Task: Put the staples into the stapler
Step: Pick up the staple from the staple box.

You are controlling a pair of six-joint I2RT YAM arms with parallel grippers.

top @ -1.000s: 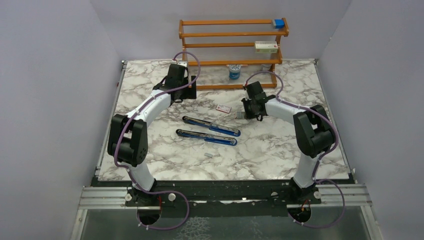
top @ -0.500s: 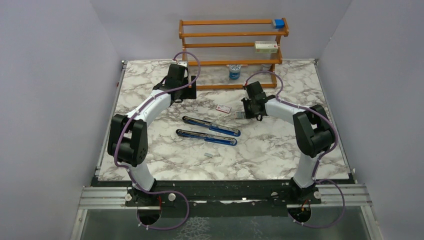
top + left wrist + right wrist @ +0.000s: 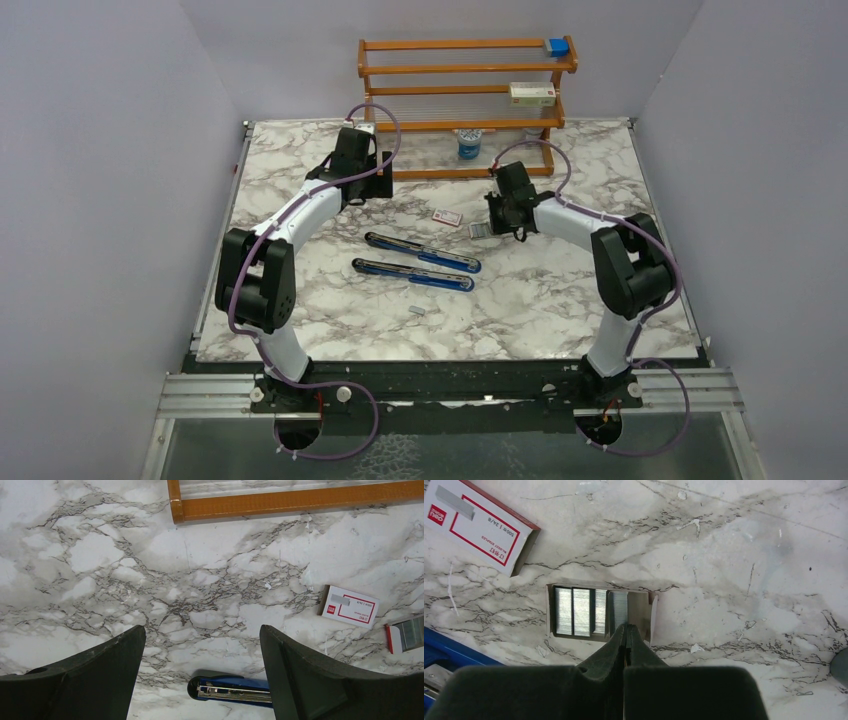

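The right gripper (image 3: 626, 629) is sitting pressed together at the staples (image 3: 574, 611) in their tray (image 3: 641, 607), perhaps pinching one strip. The left gripper (image 3: 201, 630) is hovering spread above the table (image 3: 100, 555); the stapler (image 3: 412, 274) is lying opened between the arms.

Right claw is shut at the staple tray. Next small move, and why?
Probably lift the right claw slightly to check: its tips meet over the staples in the tray, and I cannot tell whether a strip is pinched.
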